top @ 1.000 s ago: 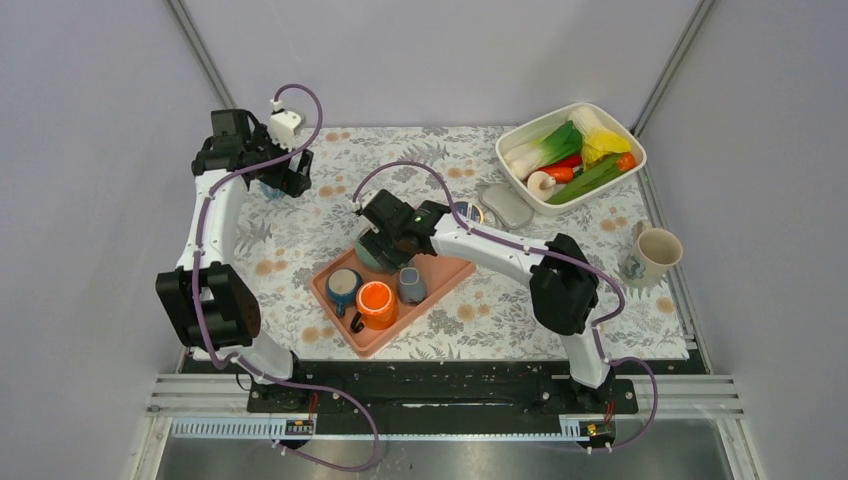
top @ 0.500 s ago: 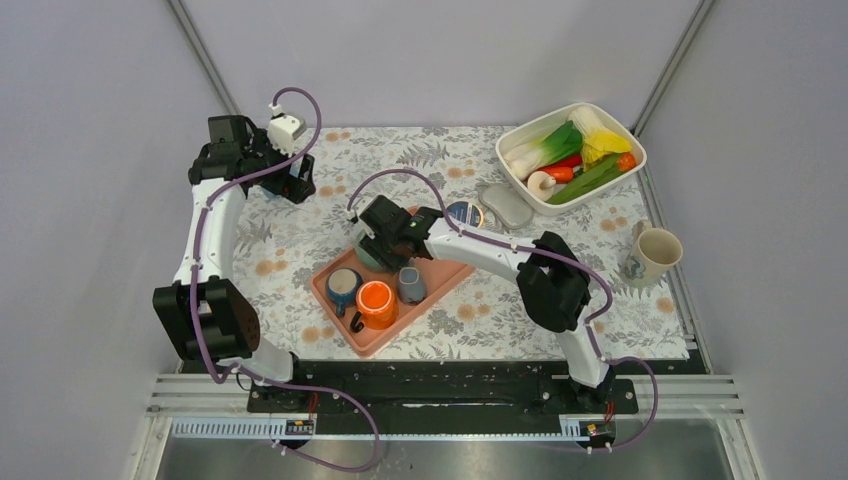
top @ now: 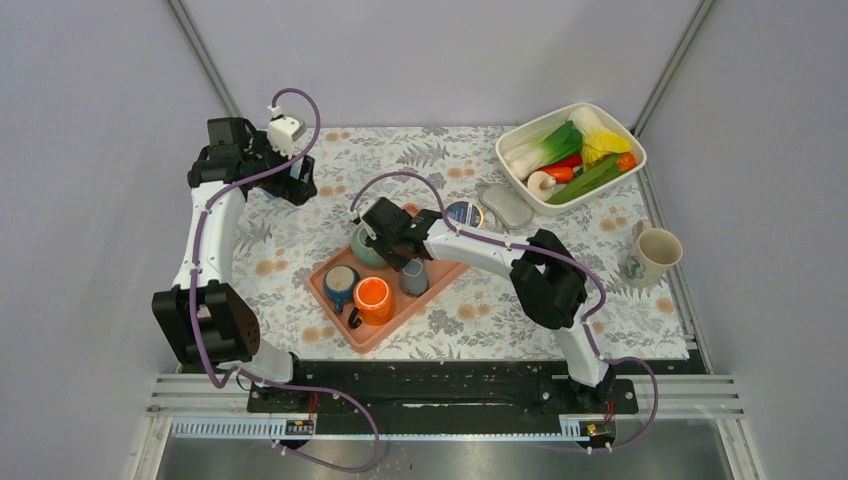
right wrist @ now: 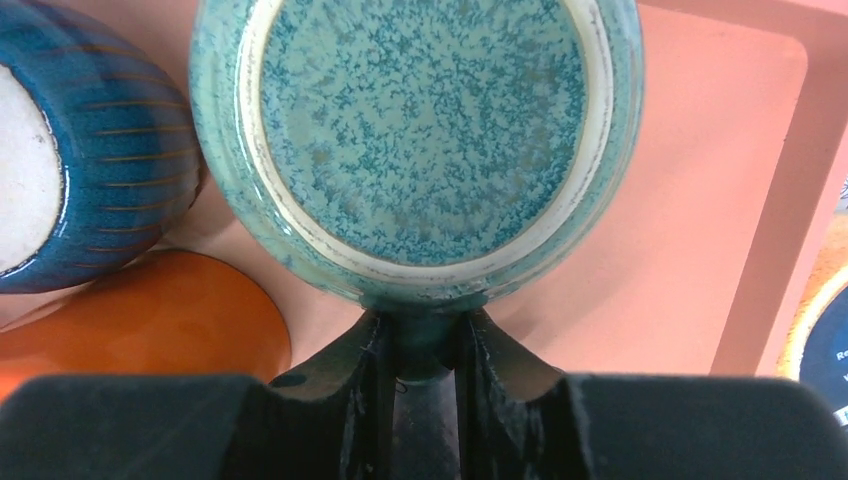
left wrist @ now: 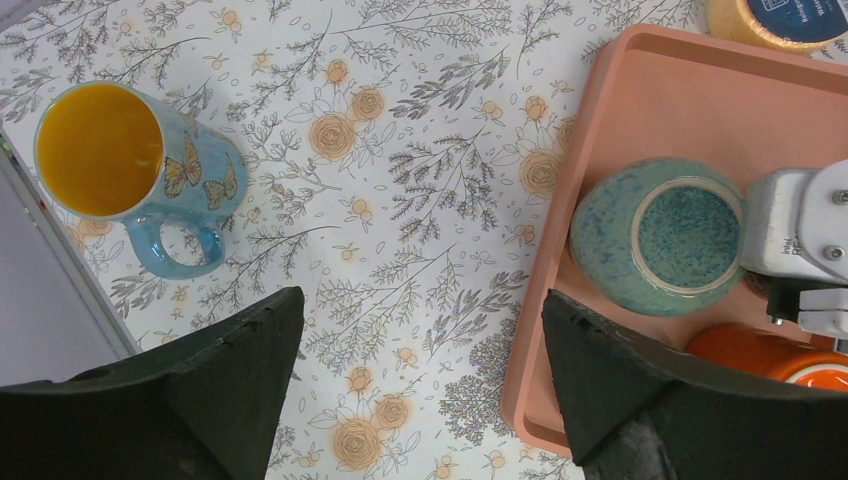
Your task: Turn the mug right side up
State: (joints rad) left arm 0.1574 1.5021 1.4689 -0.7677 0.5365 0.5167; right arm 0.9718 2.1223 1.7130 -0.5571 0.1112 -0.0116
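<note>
The teal speckled mug [top: 366, 250] stands upside down at the back of the pink tray [top: 447, 270], its base facing up. It also shows in the left wrist view [left wrist: 660, 235] and fills the right wrist view [right wrist: 420, 130]. My right gripper [top: 383, 248] is shut on the mug's handle [right wrist: 425, 335], one finger on each side of it. My left gripper [top: 292, 186] is open and empty above the floral mat, left of the tray [left wrist: 720, 90], with its own jaws [left wrist: 420, 320] wide apart.
A dark blue mug [top: 342, 285], an orange mug [top: 373, 298] and a grey mug [top: 412, 278] share the tray. A butterfly mug [left wrist: 120, 160] stands at the mat's far left. A white bin of vegetables [top: 570, 155] and a cream mug [top: 655, 252] are at the right.
My right gripper has come down and closed at the teal mug. My left arm has moved only a little.
</note>
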